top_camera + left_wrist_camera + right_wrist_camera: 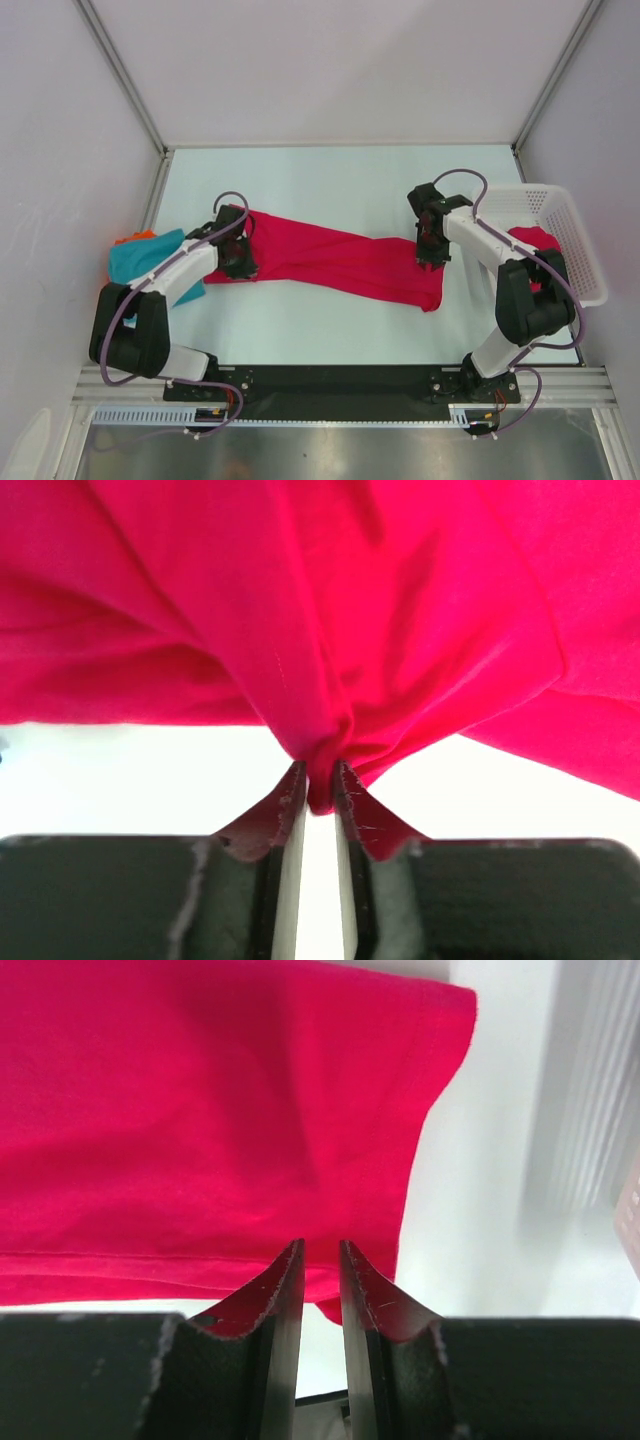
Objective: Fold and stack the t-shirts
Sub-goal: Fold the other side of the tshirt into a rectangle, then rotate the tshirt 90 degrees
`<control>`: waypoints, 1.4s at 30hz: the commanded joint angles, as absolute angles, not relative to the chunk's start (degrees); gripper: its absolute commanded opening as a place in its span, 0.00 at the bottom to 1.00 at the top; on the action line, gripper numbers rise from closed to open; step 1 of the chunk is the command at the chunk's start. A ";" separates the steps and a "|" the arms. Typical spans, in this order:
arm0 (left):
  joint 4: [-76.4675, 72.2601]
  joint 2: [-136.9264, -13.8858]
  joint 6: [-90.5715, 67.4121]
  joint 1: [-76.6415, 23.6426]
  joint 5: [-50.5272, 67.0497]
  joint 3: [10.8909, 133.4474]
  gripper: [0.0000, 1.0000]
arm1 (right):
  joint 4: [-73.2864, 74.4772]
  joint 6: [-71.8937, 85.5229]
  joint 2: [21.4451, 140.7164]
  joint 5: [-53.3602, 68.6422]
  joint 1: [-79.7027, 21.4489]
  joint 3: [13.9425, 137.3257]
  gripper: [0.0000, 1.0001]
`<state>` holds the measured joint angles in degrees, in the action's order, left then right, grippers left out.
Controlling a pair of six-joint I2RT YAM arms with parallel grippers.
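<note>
Where left gripper (320, 772) pinches, crimson t-shirt (360, 600) bunched

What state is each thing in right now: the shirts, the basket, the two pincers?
stretched crimson t-shirt: unfolded, twisted, held at the left end.
teal t-shirt: lying ungripped at far left, partly behind the left arm.
second crimson t-shirt: crumpled in the basket.
white basket: upright, holding that shirt.
left pincer: shut on bunched crimson cloth.
right pincer: slightly open and empty, above the shirt's other edge.
</note>
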<state>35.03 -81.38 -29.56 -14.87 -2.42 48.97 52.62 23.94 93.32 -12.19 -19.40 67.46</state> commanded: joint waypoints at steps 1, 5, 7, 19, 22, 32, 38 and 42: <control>32.87 -77.70 -32.17 -15.12 -5.36 48.34 0.31 | 52.21 24.78 92.20 -12.83 -20.65 67.94 0.25; 32.34 -75.59 -33.48 -15.55 -5.62 49.91 0.37 | 52.30 24.79 92.55 -12.92 -20.74 68.73 0.25; 32.34 -76.20 -33.40 -16.25 -5.97 51.15 0.38 | 52.56 24.87 92.90 -12.83 -20.92 69.25 0.25; 30.24 -91.83 -29.53 -17.23 -3.95 63.36 0.40 | 53.17 24.70 94.04 -13.62 -21.36 70.31 0.25; 30.23 -96.23 -29.10 -17.14 -4.49 65.04 0.40 | 53.26 24.43 94.22 -14.24 -21.36 70.31 0.25; 31.99 -98.53 -30.15 -12.05 -7.64 61.09 0.40 | 52.39 22.76 94.22 -14.59 -19.86 68.56 0.25; 32.96 -93.09 -30.23 -9.84 -9.67 57.14 0.40 | 50.19 22.59 95.01 -12.31 -19.69 67.41 0.25; 33.05 -90.89 -31.11 -9.84 -10.28 54.67 0.40 | 49.22 22.50 95.45 -11.60 -19.95 66.62 0.25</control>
<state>31.92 -94.85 -30.52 -10.02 -7.51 57.01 51.16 23.24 94.85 -12.62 -19.77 67.35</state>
